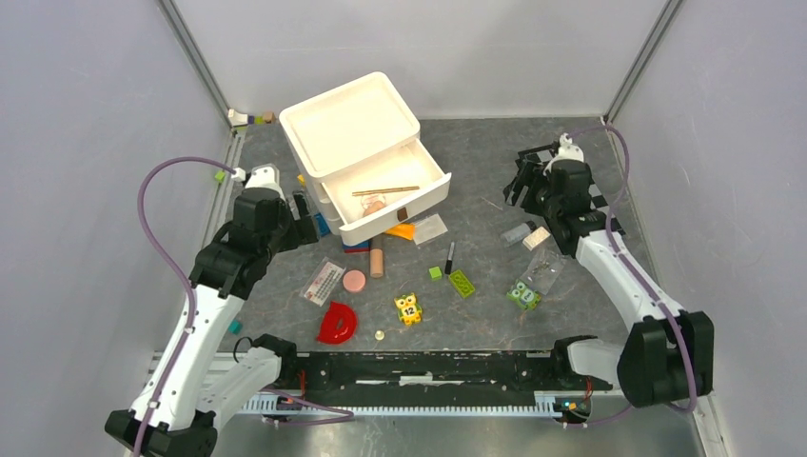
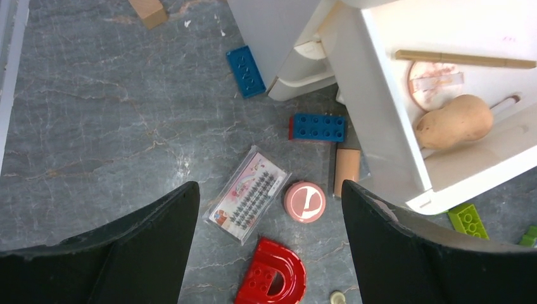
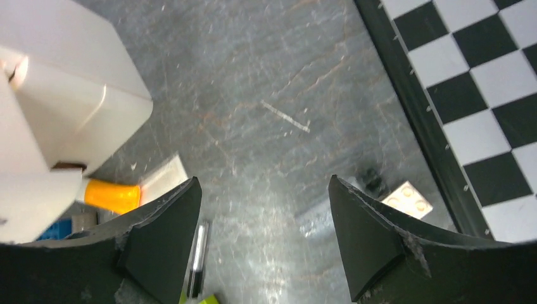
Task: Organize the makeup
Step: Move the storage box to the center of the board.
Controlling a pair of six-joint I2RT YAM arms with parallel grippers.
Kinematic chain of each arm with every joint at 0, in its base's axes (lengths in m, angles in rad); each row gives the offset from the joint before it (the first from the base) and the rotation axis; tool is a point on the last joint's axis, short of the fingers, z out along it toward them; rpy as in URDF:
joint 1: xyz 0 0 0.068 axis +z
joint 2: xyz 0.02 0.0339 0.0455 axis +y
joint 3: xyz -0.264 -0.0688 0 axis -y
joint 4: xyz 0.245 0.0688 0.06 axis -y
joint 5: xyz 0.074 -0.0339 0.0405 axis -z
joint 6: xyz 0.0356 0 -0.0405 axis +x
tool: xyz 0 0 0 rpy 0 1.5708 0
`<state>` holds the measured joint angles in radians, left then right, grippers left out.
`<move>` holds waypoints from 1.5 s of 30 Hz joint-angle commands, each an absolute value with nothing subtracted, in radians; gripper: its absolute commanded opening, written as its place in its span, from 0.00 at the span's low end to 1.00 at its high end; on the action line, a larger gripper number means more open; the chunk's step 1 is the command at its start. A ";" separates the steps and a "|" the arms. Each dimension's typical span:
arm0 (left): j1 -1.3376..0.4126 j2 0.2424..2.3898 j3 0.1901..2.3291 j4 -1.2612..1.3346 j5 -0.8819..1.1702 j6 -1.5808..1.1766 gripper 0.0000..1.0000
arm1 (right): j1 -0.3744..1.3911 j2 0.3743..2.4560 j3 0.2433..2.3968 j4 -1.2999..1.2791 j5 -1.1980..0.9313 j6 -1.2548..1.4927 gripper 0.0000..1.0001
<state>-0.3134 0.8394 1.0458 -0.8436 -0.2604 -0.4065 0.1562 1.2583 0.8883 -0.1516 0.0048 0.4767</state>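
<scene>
Left gripper [image 2: 269, 187]: hung high over the mat, jaws spread, clamped on nothing. Looked straight down on the lash packet [image 2: 248, 202] at lower centre of the left wrist view. Found the pink disc [image 2: 304, 201] just to the right of it; touching or not, could not tell. Found the beige stick [image 2: 346, 171] further right again, tucked against the wall of the open drawer [image 2: 380, 126].

Judged the step in hand as picking up one of these three for the drawer. Best to go for the disc: drop straight down and straddle it, with one finger clear of the packet's edge and the other off the stick. Worth minding the red half-ring [image 2: 271, 278] just below at the bottom edge, and the blue brick [image 2: 318, 127] above. Plenty of bare mat toward the left of the frame for coming in. Tight on the right, hard against the drawer wall.

Right gripper [image 3: 263, 182]: likewise spread, held nothing, hovered over bare mat. Had the orange tube [image 3: 112, 195] at lower left of its view, partly hidden by the drawer's corner, with a clear packet [image 3: 161, 177] beside it and the black pencil [image 3: 198, 256] at the bottom. Open room through the middle of that frame. Hemmed in on the right by a black rim and the checkered strip [image 3: 481, 95].
</scene>
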 commanded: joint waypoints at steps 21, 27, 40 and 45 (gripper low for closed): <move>-0.310 0.858 0.915 -0.769 -0.317 -0.332 0.88 | 0.349 1.047 0.652 -0.339 0.323 0.414 0.82; -0.310 0.847 0.918 -0.774 -0.312 -0.328 0.87 | 0.350 1.170 0.745 -0.313 0.327 0.457 0.84; -0.310 0.723 0.916 -0.832 -0.309 -0.344 0.88 | 0.133 1.169 0.688 -0.321 0.267 0.399 0.72; -0.310 0.752 0.913 -0.827 -0.298 -0.338 0.88 | 0.123 1.144 0.670 -0.382 0.281 0.361 0.77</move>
